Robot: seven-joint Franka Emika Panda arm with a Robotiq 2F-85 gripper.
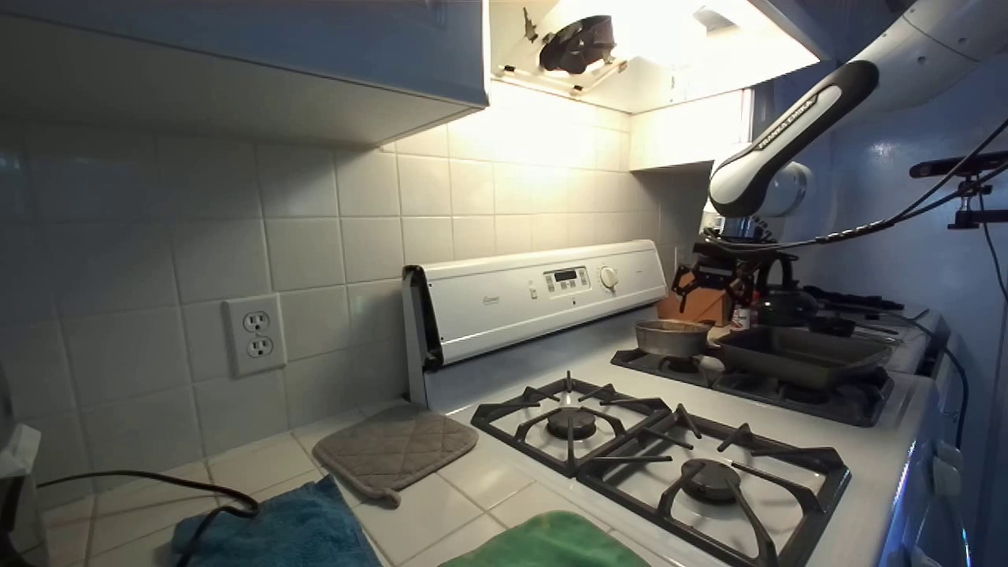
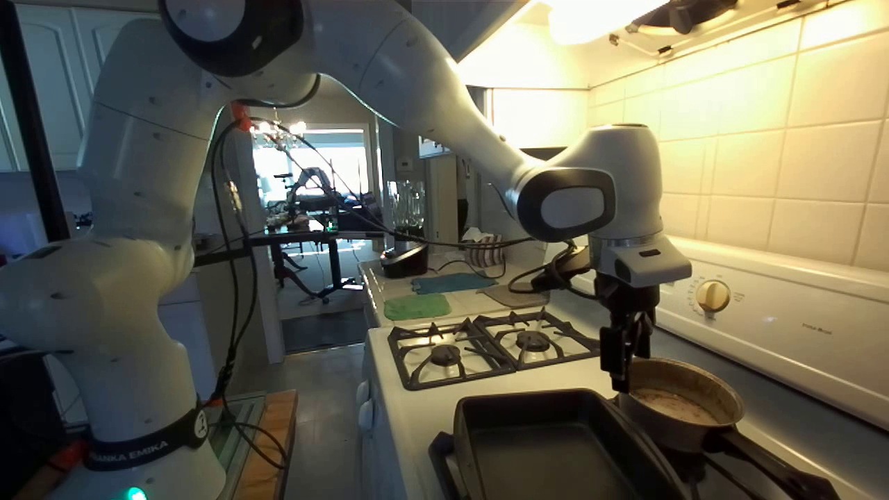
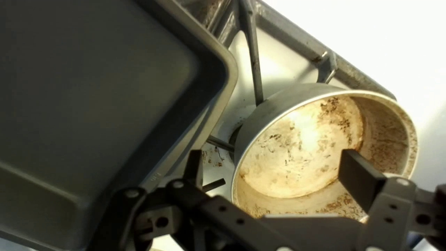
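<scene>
My gripper [image 3: 275, 170] is open and empty, pointing down over a round metal pot [image 3: 271, 108] with a stained interior. In the wrist view one finger is over the inside of the pot, and the other lies outside its rim, on the side of a dark rectangular pan [image 3: 97, 87]. I cannot tell whether a finger touches the pot. In an exterior view the gripper [image 2: 628, 361] is at the pot's far rim, and the pot [image 2: 656, 422] has a black handle [image 2: 771, 462]. In an exterior view the gripper [image 1: 713, 291] shows above the pot [image 1: 669, 339].
The dark pan [image 1: 803, 366] stands beside the pot on the burner grates. Two bare grates [image 1: 571, 424] [image 1: 713, 479] lie farther along the stove. The stove's back panel [image 1: 543, 291] rises behind the pot. A kettle [image 1: 787, 303], a grey pot holder [image 1: 398, 449] and blue [image 1: 283, 528] and green [image 1: 551, 543] cloths are nearby.
</scene>
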